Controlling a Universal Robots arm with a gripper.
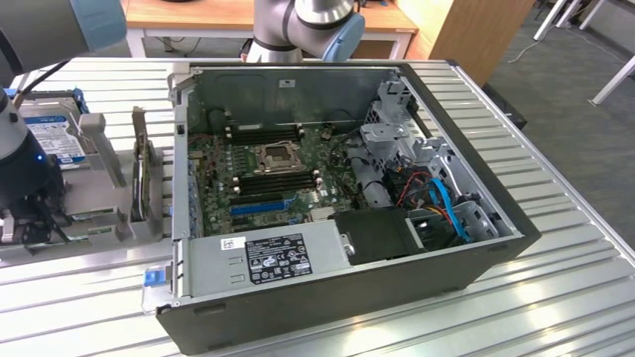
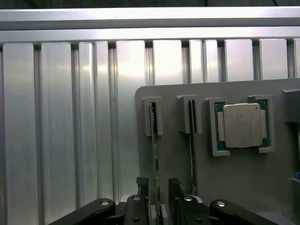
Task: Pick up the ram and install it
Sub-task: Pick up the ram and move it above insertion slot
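Gripper (image 2: 158,182) fingers (image 2: 142,186), black and blocky, stand apart, one on each side of the ram (image 2: 153,140), with nothing clamped. You see the ram edge-on: a thin green board standing upright in a narrow slot of the matte grey holder (image 2: 171,150). A second stick (image 2: 192,140) stands in the next slot, just beside it. Farther along, a square silver processor (image 2: 241,124) with rounded corners lies flat in a recessed pocket. Past the holder's rounded corner, the ribbed bright-metal table (image 2: 56,117) gives open room. In the exterior view, the dark computer case (image 1: 397,297) lies open; its power supply label (image 1: 278,256) is too small to read.
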